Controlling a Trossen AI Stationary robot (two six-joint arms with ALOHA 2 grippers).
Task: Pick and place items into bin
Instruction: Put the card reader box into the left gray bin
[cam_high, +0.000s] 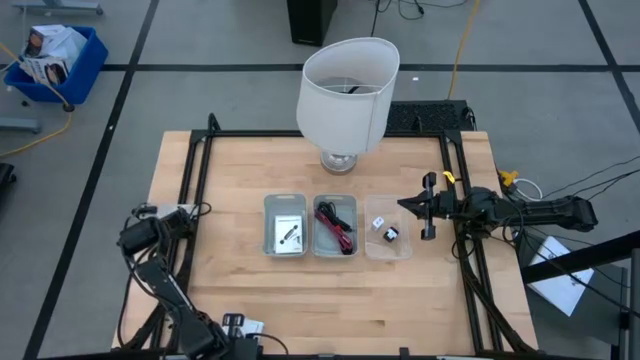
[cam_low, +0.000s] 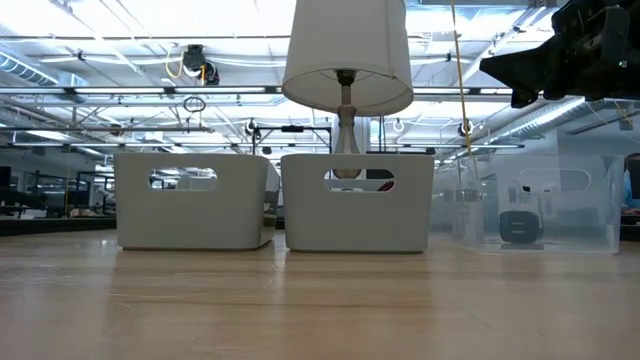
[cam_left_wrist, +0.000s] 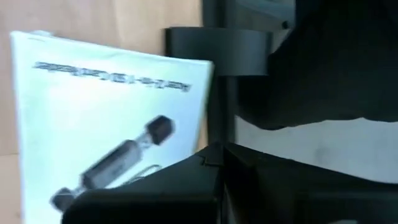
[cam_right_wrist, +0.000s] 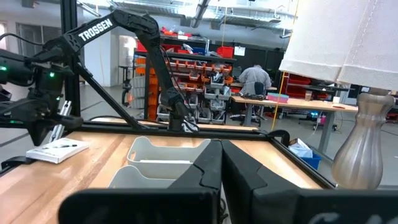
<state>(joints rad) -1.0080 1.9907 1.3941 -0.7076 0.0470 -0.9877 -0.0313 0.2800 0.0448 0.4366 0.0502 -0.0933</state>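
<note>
Beside the clear bin (cam_high: 388, 240) on the desk (cam_high: 230, 300), the right gripper (cam_high: 428, 207) hovers with jaws closed and holding nothing. Packets (cam_high: 288, 235), cables (cam_high: 338, 228) and a small block (cam_high: 379, 224) already lie in bins. Swinging away could clip the lamp (cam_high: 346, 92). Left jaws: closed; that arm sits at the desk's near-left corner.

Right arm comes in from the right edge of the high view at mid-height, stretched roughly level toward frame centre. Right tool (cam_high: 419, 206) sits right of centre, fingers closed together; its wrist view shows the two dark fingers (cam_right_wrist: 239, 180) meeting tip to tip. In the low view it hangs at upper right. Left arm is folded at lower left, left tool (cam_high: 235, 324) near the bottom edge, fingers pressed together.
</note>
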